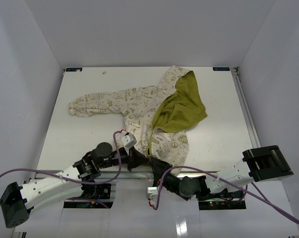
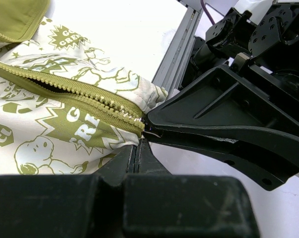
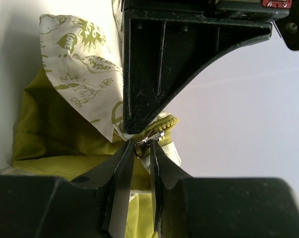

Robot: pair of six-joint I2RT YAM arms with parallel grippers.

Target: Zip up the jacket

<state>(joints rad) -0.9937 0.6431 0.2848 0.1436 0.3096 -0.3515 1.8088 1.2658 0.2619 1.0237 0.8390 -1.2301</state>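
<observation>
Here the jacket (image 1: 139,111) lies unzipped on the bench (image 1: 80,141), hem nearest us. Our left pincer (image 2: 138,148) clamps that hem at the zipper's foot. Our right pincer (image 3: 141,145) straddles the zipper pull (image 3: 150,138); whether it grips, we cannot tell. Next we pinch firmly and draw it collarward.

Cream, green-printed hooded jacket (image 1: 139,104), flat, front open, olive lining outward.

At seven o'clock the left arm (image 1: 45,187) and at five o'clock the right arm (image 1: 231,174) show white links dotted with small holes, bulky black joint blocks and looping purple cables (image 1: 25,171), each ending in a scuffed matte-black gripper with ribbed, tapering fingers: left gripper (image 2: 138,145), right gripper (image 3: 141,147).
</observation>
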